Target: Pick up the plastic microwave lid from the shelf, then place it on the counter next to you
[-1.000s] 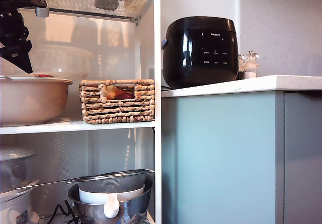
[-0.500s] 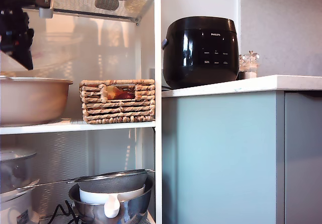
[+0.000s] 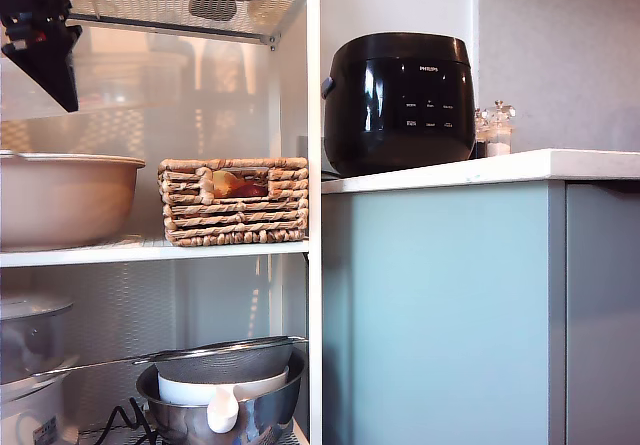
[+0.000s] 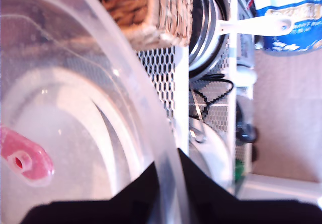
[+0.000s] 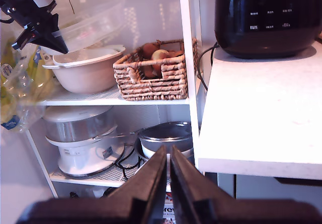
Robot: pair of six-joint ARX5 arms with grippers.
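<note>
The translucent clear plastic microwave lid (image 4: pixel 75 108) with its small red tab (image 4: pixel 25 158) hangs tilted above the beige bowl (image 5: pixel 85 70) inside the white-framed shelf (image 3: pixel 312 215), its rim pinched by my first gripper's (image 4: pixel 168 183) fingers. My second gripper (image 5: pixel 168 178), fingers closed on nothing, hovers beside the white stone-look counter (image 5: pixel 261 118).

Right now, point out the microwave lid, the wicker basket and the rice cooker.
plastic microwave lid (image 5: pixel 95 25), second wrist view, clear side wall.
wicker basket (image 3: pixel 235 215), exterior view, front weave.
black rice cooker (image 3: pixel 400 100), exterior view, glossy front.

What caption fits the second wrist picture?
My first gripper lifts the plastic microwave lid above the beige bowl.
</note>
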